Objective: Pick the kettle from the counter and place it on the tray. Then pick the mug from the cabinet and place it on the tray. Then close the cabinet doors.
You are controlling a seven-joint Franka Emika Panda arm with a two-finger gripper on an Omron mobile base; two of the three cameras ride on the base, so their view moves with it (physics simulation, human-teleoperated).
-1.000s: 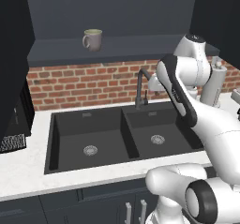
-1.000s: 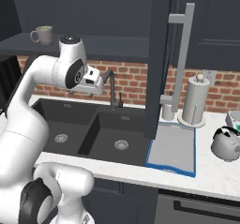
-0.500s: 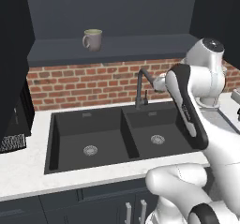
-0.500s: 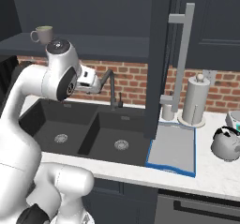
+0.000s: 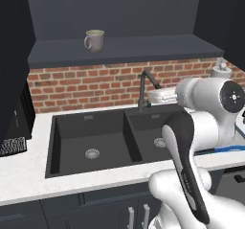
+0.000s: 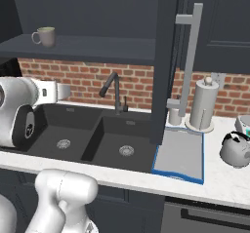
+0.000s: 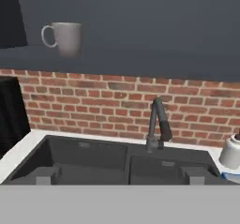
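The fingers (image 7: 116,175) stand wide apart and hold nothing, their two light grey tips (image 7: 43,175) just showing at six o'clock in the hand view, poised in the air over the black sink (image 7: 89,160) and pointed toward the brick wall. In the left base view the hand (image 5: 161,96) hangs beside the dark tap (image 5: 146,86), above the sink's right bowl; in the right base view it (image 6: 56,91) sits at nine o'clock, well left of the tap (image 6: 113,91). The mug (image 5: 94,40) stands upright on the shelf of the open cabinet (image 5: 119,51), at about eleven o'clock in all three views, handle to its left. The right base view adds what the others lack: the kettle (image 6: 236,149) resting on the white bench (image 6: 222,178) at three o'clock, well apart from the hand, the bare tray (image 6: 181,154) lying flat between sink and kettle, the open cabinet door (image 6: 163,61) with its silver bar handle (image 6: 190,56), and the tall paper-towel roll (image 6: 203,105) behind the tray.
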